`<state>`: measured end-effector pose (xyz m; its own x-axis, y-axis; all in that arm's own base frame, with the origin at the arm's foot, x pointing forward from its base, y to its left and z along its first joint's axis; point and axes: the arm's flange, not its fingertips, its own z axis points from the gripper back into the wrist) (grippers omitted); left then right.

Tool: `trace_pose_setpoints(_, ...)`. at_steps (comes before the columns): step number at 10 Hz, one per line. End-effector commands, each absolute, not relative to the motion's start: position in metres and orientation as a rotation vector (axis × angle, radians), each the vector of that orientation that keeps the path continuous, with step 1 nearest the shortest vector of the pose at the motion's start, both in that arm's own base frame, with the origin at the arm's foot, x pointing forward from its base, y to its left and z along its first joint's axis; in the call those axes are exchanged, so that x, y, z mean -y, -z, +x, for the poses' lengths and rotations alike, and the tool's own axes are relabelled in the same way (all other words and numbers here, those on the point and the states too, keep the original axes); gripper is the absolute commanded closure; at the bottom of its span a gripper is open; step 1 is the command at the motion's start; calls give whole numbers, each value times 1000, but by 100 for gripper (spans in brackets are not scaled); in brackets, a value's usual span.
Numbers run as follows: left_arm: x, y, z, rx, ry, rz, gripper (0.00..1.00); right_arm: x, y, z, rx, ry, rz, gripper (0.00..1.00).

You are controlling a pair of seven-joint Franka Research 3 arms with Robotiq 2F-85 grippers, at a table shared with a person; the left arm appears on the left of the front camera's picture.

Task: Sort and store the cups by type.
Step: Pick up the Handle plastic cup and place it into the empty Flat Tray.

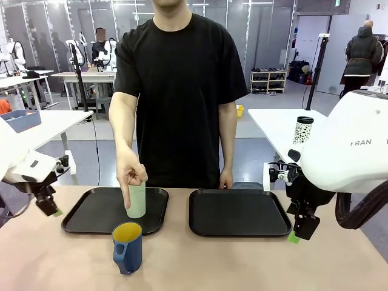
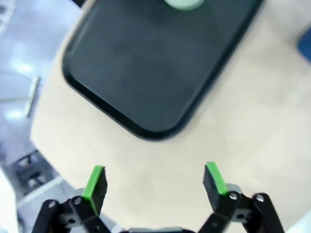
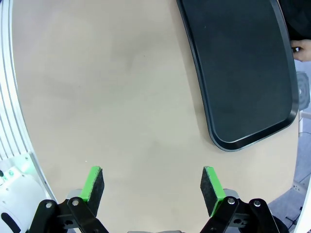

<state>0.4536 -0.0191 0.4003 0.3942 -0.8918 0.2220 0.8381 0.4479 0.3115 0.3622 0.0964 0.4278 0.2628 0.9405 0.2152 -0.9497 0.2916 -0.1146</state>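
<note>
It was a lab: white worktables (image 1: 85, 76) at ten o'clock, glass partitions (image 1: 254, 24) at twelve, a shelf rack (image 1: 268, 80) at one.

The right tool (image 3: 153, 187) hangs wide apart over the surface (image 3: 107, 87); a black tray (image 3: 243, 63) lies beyond, with a hand (image 3: 301, 47) near its edge.

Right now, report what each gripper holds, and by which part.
Nothing: left gripper and right gripper are open over bare table. The person's hand covers the top of the tumbler; a grip cannot be told.
</note>
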Motion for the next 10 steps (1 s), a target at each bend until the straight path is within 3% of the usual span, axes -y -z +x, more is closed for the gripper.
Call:
trace_pose_setpoints(1,12,-414,450,309,1294,174,0,-98,-422,359,263,-1252,23,0)
trace_pose_setpoints(4,5,-413,443,351,1340,114,0,-98,-422,359,263,-1252,23,0)
trace_pose_setpoints(10,16,-411,445,327,1333,175,0,-98,-422,359,263,-1252,23,0)
